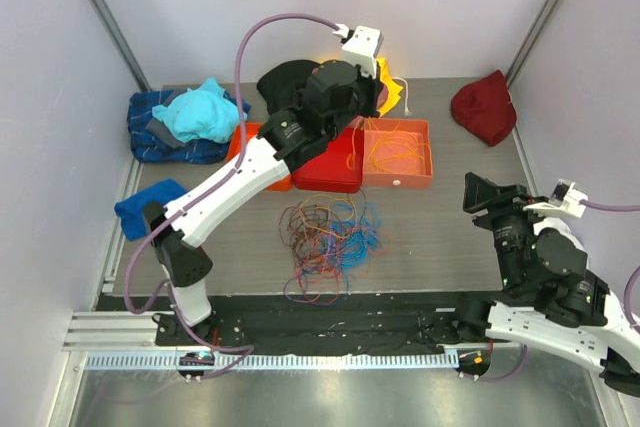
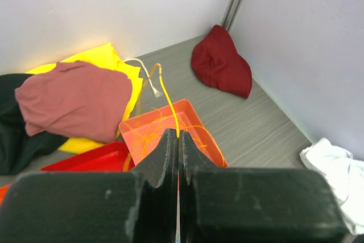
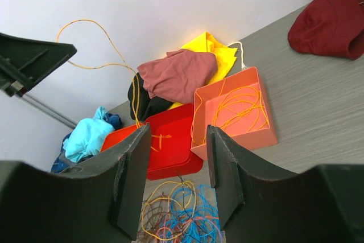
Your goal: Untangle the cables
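The cables (image 1: 330, 237) lie in a loose tangle of blue, orange, yellow and brown loops mid-table, also seen in the right wrist view as cables (image 3: 182, 217) below my fingers. My left gripper (image 1: 370, 105) reaches over the back trays. It is shut (image 2: 178, 135) on a thin yellow-orange cable (image 2: 169, 101) that runs on beyond the fingertips. More orange cable (image 1: 395, 152) is coiled in the salmon tray (image 1: 425, 179). My right gripper (image 1: 482, 193) hovers open at the right, apart from the tangle, with nothing between its fingers (image 3: 176, 163).
A red tray (image 1: 328, 175) and an orange tray (image 1: 240, 147) sit left of the salmon one. Cloths ring the back: maroon (image 1: 485, 107), yellow (image 2: 114, 61), pink (image 2: 74, 101), black (image 1: 285, 82), cyan (image 1: 200, 112), blue plaid (image 1: 150, 137). A blue cloth (image 1: 145, 209) lies left.
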Tool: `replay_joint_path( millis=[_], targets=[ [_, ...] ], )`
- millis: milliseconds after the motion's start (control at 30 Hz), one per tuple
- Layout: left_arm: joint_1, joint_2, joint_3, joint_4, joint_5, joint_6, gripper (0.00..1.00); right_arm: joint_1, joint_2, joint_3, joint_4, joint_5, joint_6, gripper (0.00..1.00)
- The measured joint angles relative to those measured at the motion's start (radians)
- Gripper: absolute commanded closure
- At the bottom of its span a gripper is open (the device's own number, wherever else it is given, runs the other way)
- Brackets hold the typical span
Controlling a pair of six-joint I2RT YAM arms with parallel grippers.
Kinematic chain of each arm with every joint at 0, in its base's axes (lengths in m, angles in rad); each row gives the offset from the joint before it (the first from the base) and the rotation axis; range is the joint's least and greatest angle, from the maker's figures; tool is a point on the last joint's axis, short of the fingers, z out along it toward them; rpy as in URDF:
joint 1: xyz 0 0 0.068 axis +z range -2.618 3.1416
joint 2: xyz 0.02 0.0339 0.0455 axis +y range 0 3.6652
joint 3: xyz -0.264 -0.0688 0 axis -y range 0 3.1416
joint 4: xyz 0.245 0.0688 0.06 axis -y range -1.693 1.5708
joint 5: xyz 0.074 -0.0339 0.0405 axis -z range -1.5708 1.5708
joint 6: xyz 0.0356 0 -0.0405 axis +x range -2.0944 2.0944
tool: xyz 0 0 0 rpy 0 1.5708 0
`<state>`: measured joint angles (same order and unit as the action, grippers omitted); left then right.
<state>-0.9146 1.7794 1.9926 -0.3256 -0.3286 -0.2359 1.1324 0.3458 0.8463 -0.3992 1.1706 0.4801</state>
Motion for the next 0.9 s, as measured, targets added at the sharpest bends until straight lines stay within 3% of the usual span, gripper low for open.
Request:
replay_joint_path(
  millis=[333,900],
  targets=[
    [0.053,0.185,0.138,0.046,0.103,-0.044,1.0,0.0,-0.03,-0.006,-0.036,0.013,0.001,0.48],
    [0.061,0.29,0.217,0.112,0.175,-0.091,1.0,0.0,-0.046,-0.045,-0.053,0.033,0.003,0.48]
  ],
)
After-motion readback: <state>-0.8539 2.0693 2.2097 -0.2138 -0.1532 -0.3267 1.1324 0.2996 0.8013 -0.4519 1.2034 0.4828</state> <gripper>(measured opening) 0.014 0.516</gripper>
